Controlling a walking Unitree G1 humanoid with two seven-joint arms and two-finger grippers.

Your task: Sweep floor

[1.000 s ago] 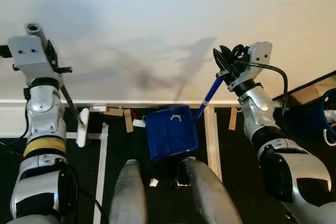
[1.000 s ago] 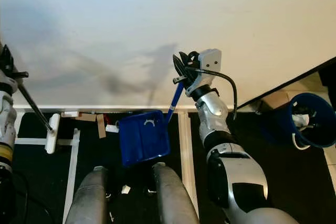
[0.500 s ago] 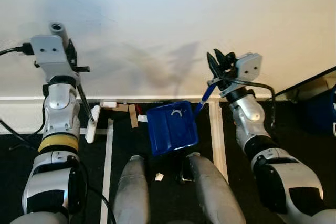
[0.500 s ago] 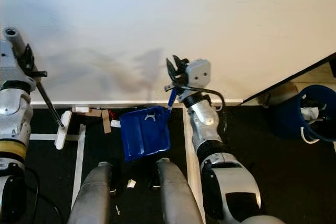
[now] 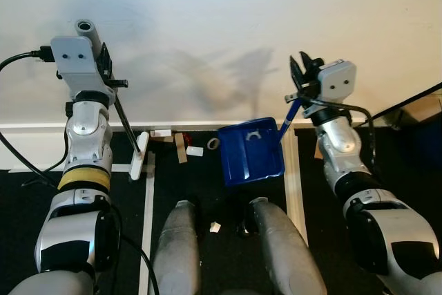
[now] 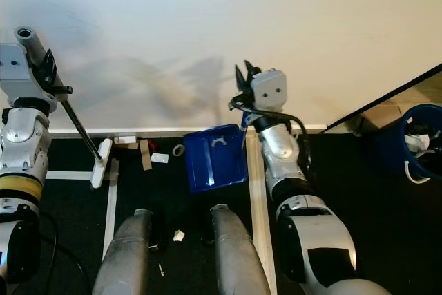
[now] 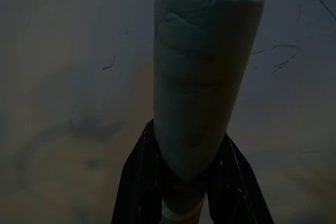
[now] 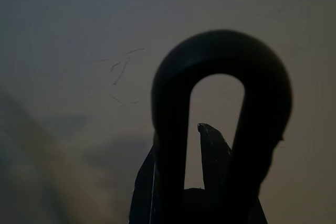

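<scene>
While my left pincer (image 5: 103, 74) grips the light, stiff broom (image 5: 141, 155) high, my right pincer (image 5: 304, 77) clamps the rigid dustpan (image 5: 250, 155) by its handle end.

Silver jointed arms, yellow band on left forearm, black cables, grey camera housings
</scene>
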